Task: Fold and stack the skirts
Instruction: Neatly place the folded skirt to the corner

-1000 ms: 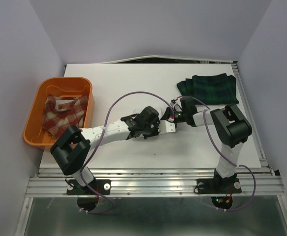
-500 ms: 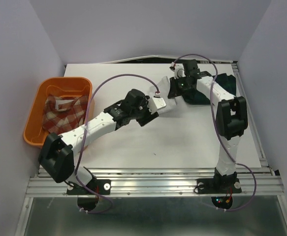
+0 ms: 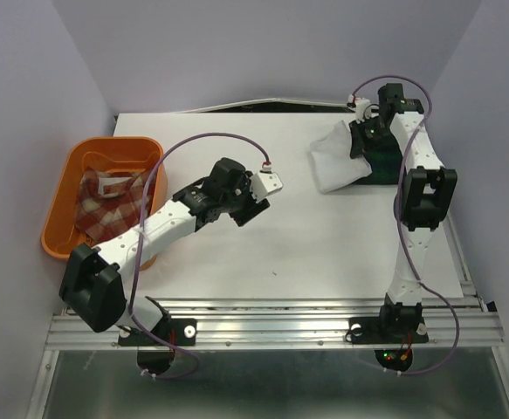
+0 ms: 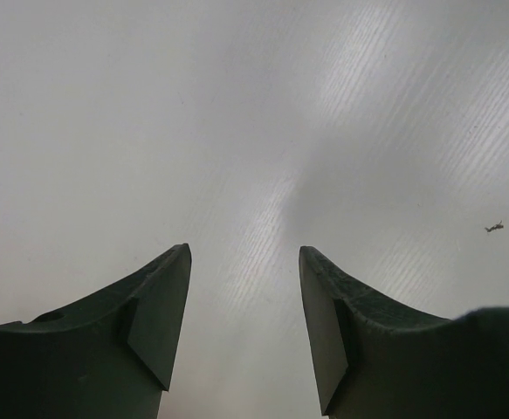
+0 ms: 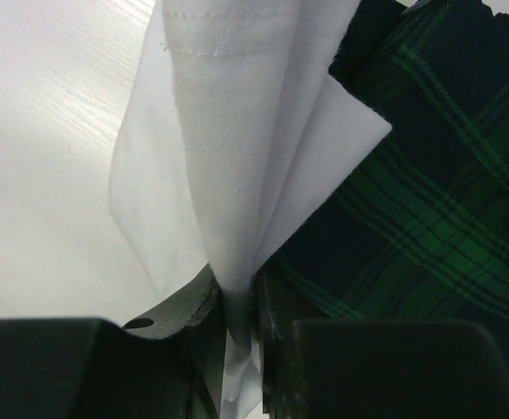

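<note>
Gripper on right pinches white skirt, now carried over green plaid skirt; left gripper spread.

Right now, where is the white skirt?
Top view, far right of the table: the white skirt is pinched in the right gripper, draping over the green plaid skirt.

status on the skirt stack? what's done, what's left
Done: green plaid skirt looks folded, lying at the far right. In hand: right jaws pinch the white skirt, draped partly over it; left jaws open over bare table. To do: red-and-tan skirt, crumpled in the orange basket.
</note>
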